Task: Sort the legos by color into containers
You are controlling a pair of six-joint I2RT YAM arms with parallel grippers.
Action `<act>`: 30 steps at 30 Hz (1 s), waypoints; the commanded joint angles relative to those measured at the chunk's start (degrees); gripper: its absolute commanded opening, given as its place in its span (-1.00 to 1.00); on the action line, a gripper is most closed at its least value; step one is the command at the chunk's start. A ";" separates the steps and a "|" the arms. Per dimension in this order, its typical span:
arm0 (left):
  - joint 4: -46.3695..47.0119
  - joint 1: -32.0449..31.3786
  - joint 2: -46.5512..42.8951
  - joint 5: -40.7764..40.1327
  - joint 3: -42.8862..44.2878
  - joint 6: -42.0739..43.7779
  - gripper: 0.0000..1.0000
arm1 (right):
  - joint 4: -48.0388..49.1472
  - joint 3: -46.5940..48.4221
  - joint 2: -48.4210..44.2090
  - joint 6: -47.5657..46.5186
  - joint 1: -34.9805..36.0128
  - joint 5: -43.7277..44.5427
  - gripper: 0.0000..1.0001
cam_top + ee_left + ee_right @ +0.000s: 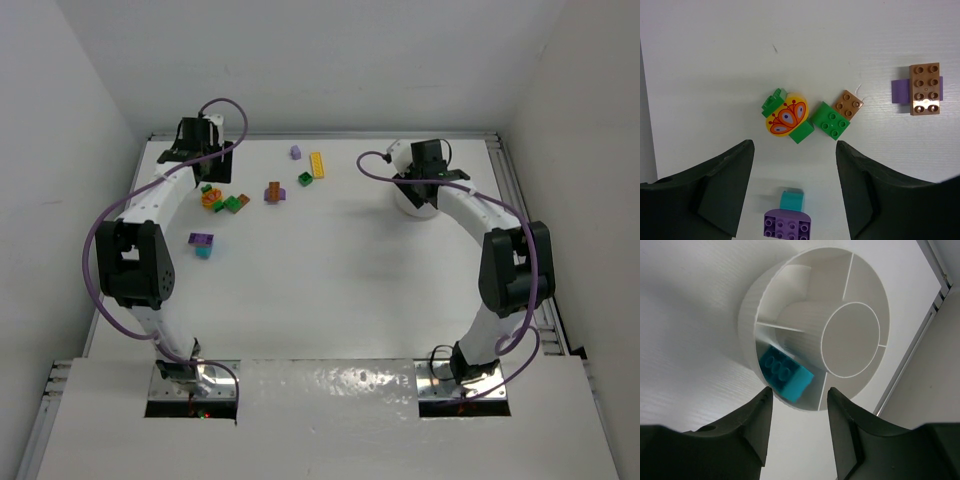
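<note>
My left gripper point(205, 163) is open and empty above the far-left cluster of legos. In the left wrist view it point(795, 150) hangs just short of a yellow round piece with an orange pattern point(786, 116), green bricks point(831, 120) and a small brown brick point(848, 105). A teal brick point(791, 200) and a purple brick point(787, 224) lie between the fingers. My right gripper point(796, 395) is open and empty over the white dish point(751, 305), where a teal brick point(785, 374) lies in one wedge compartment.
A brown brick on a purple one point(274, 191), a green brick point(305, 179), a long yellow brick point(317, 164) and a small purple brick point(296, 152) lie at the far middle. The dish point(407, 204) stands far right, near the table's raised right rail point(510, 190).
</note>
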 commanded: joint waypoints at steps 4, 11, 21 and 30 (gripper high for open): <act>2.04 0.70 -1.14 -0.60 -0.15 0.52 0.30 | 0.62 4.26 -1.36 2.76 -0.23 -0.58 -0.05; -8.90 0.79 -1.76 5.62 2.92 16.12 0.60 | -0.70 6.90 -7.07 12.08 0.03 -9.25 0.38; -30.49 0.79 -1.74 3.09 -2.93 26.16 0.82 | 2.55 1.27 -11.04 15.43 8.46 -13.50 0.60; -16.50 1.75 -14.06 11.61 -15.09 63.06 0.44 | 1.59 3.03 -7.87 16.57 10.57 -18.33 0.61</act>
